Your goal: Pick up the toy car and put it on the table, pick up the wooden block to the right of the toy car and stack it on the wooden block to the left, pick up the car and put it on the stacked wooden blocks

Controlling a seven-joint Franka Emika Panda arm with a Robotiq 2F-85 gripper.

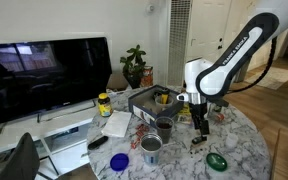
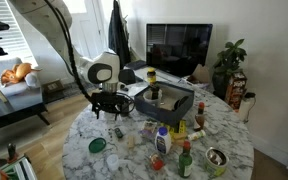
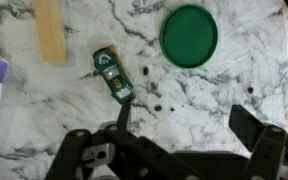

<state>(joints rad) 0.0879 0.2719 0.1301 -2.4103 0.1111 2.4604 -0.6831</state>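
The toy car (image 3: 114, 75), small and dark green, lies on a thin wooden block on the white marble table (image 3: 204, 90), just beyond my gripper's left finger. My gripper (image 3: 184, 122) is open and empty, hanging a little above the table. A tan wooden block (image 3: 50, 30) lies at the upper left of the wrist view, apart from the car. In both exterior views the gripper (image 1: 199, 124) (image 2: 111, 108) hovers over the car (image 1: 197, 142) (image 2: 115, 131) near the table's edge (image 1: 246, 150). I cannot make out any stacked blocks.
A green round lid (image 3: 189, 35) (image 1: 216, 160) (image 2: 97, 145) lies near the car. A dark tray of items (image 1: 149, 100), cups (image 1: 151, 148) and a blue lid (image 1: 120, 160) stand mid-table. Bottles (image 2: 162, 140) crowd one side. A TV (image 1: 44, 75) stands beyond.
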